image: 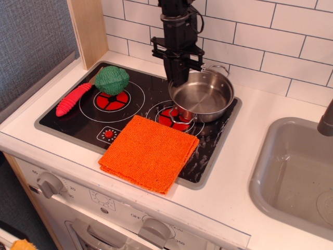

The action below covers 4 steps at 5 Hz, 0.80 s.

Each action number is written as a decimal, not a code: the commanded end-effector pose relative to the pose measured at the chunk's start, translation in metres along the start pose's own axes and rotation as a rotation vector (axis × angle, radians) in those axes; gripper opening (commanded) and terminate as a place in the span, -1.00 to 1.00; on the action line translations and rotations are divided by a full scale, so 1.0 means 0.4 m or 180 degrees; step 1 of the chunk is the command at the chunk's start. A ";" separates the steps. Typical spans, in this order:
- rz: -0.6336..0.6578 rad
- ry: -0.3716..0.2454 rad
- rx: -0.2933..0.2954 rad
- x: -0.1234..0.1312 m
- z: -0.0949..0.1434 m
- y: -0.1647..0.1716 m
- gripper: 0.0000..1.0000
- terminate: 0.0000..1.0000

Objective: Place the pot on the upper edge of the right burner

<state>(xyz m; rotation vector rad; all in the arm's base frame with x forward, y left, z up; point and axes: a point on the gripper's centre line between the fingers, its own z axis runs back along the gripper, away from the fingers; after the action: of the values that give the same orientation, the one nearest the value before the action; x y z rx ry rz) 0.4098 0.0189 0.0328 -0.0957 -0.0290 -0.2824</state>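
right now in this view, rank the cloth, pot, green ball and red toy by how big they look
1. cloth
2. pot, clearly smaller than the cloth
3. green ball and red toy: too close to rank; the ball is rounder, the toy longer and thinner

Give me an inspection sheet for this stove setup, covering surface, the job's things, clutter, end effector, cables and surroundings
Surface: black glass cooktop set in a white counter, white scuffs around the right side.
Job's things: pot upright at the far right part of the cooktop, covering the upper edge of the right burner; whether it rests on the glass cannot be told.
Clutter: orange cloth over the cooktop's front edge, touching the right burner; green knitted ball and red ridged toy by the left burner.
End effector: end effector at the pot's left rim; jaw state cannot be told.
Cables: dark wire along the arm.
Surroundings: white tile wall, grey sink right, knobs below.
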 end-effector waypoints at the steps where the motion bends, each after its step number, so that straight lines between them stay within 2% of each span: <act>1: -0.0069 -0.0183 0.0121 0.013 0.059 0.001 1.00 -1.00; 3: -0.0072 -0.0492 0.0258 0.007 0.173 -0.001 1.00 -1.00; 4: -0.0061 -0.0501 0.0424 -0.042 0.250 -0.019 1.00 -1.00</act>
<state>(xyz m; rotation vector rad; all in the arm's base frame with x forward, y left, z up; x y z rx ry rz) 0.3886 0.0259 0.1102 -0.0023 -0.1410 -0.2765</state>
